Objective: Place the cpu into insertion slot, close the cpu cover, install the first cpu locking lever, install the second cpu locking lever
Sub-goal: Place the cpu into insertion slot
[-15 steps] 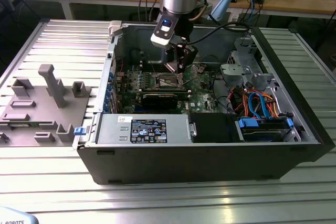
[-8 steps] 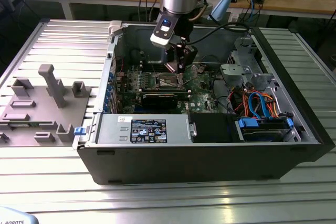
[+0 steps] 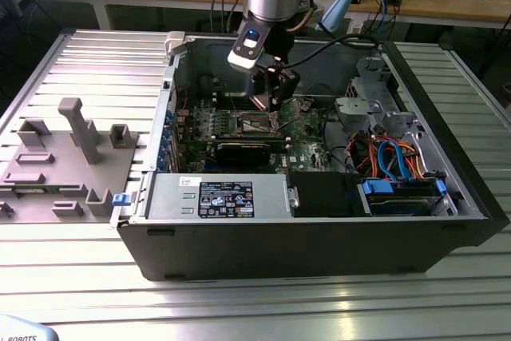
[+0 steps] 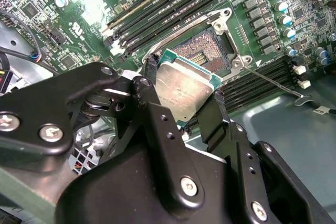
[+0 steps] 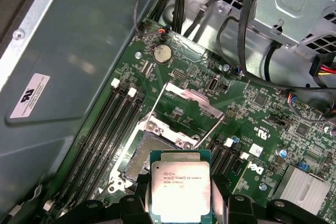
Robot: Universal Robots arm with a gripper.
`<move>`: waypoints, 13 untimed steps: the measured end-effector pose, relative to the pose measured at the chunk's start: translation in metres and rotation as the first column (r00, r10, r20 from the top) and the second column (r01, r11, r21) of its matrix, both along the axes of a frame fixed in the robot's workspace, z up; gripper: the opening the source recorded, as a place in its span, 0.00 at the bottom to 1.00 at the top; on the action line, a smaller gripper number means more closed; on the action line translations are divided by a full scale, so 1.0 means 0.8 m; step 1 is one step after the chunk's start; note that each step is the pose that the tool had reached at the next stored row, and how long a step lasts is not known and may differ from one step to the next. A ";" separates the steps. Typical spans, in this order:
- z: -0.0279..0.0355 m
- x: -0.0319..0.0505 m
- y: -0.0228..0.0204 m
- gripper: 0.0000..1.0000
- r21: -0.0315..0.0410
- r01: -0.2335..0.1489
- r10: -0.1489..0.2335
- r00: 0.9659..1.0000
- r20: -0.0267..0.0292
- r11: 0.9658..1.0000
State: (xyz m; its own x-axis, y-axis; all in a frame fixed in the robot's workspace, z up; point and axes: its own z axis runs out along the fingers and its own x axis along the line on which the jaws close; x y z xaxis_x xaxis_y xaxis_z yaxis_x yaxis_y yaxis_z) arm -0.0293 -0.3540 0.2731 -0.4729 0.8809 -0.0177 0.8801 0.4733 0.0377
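Second wrist view: my gripper pinches the cpu by two opposite edges, one black finger on each side, with the silvery top facing the camera. The insertion slot lies open just beyond the chip, its contact field bare. The chip's far corner overlaps the slot's near rim in the picture. I judge the chip to hang above the slot and short of its centre, not seated. A thin wire locking lever runs out from one corner of the slot, clear of any catch as far as I can tell.

First wrist view: the cpu sits between my fingers, its edges at a clear angle to those of the insertion slot. The slot lies ahead and to the left of the chip. The cpu cover stands swung open on the slot's far side, away from the chip, so nothing lies over the recess. Memory slots flank the slot on the green motherboard.

Exterior view: my gripper hangs inside the open computer case, just above the slot's part of the board.
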 end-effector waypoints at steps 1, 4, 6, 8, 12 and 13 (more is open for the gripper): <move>0.0000 0.000 0.0000 0.54 0.000 0.002 -0.002 1.000 0.000 1.000; -0.0001 0.000 0.0000 0.54 0.000 0.007 -0.007 1.000 0.000 1.000; -0.0001 0.000 0.0000 0.54 0.000 0.010 -0.010 1.000 0.000 1.000; -0.0001 0.000 0.0000 0.54 0.000 0.014 -0.014 1.000 0.000 1.000; -0.0001 0.000 0.0000 0.54 0.000 0.020 -0.020 1.000 0.000 1.000; -0.0002 0.000 0.0000 0.54 0.000 0.022 -0.022 1.000 0.000 1.000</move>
